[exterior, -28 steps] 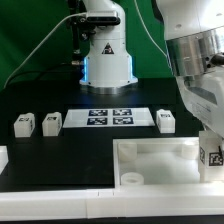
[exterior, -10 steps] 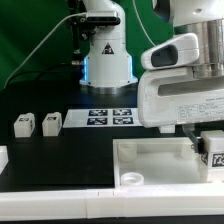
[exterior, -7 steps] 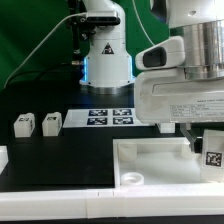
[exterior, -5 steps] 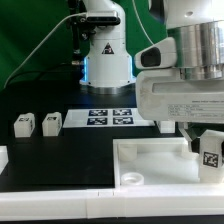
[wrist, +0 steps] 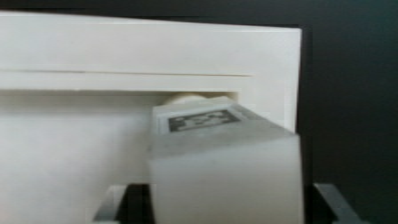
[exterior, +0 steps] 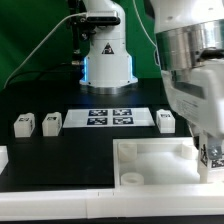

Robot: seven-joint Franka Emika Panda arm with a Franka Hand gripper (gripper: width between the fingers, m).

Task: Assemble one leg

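My gripper (exterior: pixel 209 148) is shut on one leg (exterior: pixel 213 155), a small white block with a black-and-white tag, at the exterior view's right edge. It holds the leg over the near right corner of the white tray-like tabletop (exterior: pixel 150 150). In the wrist view the leg (wrist: pixel 217 160) fills the space between my fingers (wrist: pixel 128 200), and its tagged end touches or nearly touches the tabletop's wall (wrist: pixel 143 70). Three more legs stand on the black table: two at the left (exterior: pixel 24 125) (exterior: pixel 50 122) and one by the marker board's right end (exterior: pixel 167 121).
The marker board (exterior: pixel 110 117) lies at the back middle, in front of the robot's base (exterior: pixel 107 60). A round socket (exterior: pixel 130 180) shows at the tabletop's near left corner. A white piece (exterior: pixel 3 157) shows at the left edge. A white rail (exterior: pixel 60 195) runs along the front.
My wrist has turned, so the wide arm housing no longer covers the leg by the marker board. The held leg has stayed over the tabletop's right corner, shifting only slightly.
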